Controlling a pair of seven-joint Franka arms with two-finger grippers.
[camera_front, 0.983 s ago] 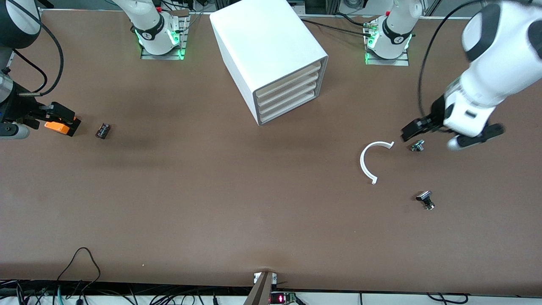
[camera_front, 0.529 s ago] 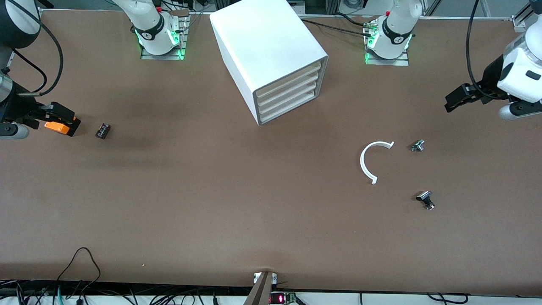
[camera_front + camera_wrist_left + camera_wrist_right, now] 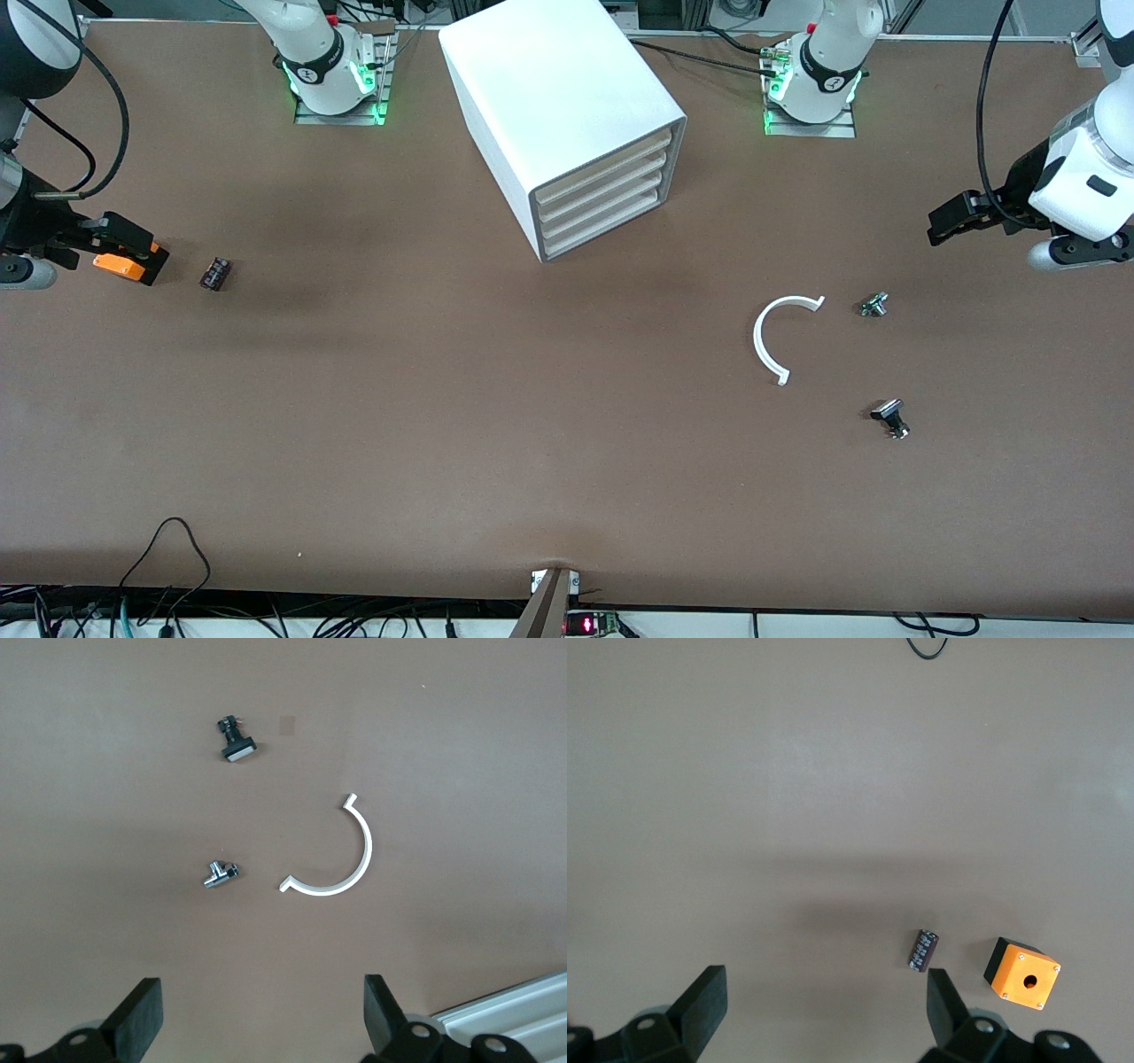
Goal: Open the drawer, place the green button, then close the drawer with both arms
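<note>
Front view shows the cabinet [image 3: 567, 97] near the counter's [image 3: 443, 425] edge where the bases stand, about midway along it and set askew. Its face is turned partly toward the left arm's end. All four trays sit flush, so the drawer [image 3: 604, 221], the lowest one, is not yet open, and opening it looks like the step in hand.

The left gripper [image 3: 261, 992] hangs over the left arm's end of the counter with its fingers [image 3: 142, 1010] apart and empty. Below it lie a white half ring [image 3: 769, 341] and two small black-and-silver knobs [image 3: 874, 305] [image 3: 890, 418]. The right gripper [image 3: 824, 988] waits over the right arm's end, fingers [image 3: 704, 997] also spread and holding nothing.

The button is probably the tiny dark blocky piece [image 3: 924, 950] just beside the orange cube [image 3: 1022, 973], close to the counter's short edge at the right arm's end. No green cap shows from either view, so that is a guess.

The left arm seems better placed for the pull, since the cabinet face is turned its way.
- Catch only the bottom lip; the trays are stacked tight, and a high approach could hook the one above.
- Pull along the cabinet's skewed axis, not square to the counter edge, or the tray may bind or drag the whole box.
- Meanwhile the right fingers could close across the button's body, clear of the cube.
</note>
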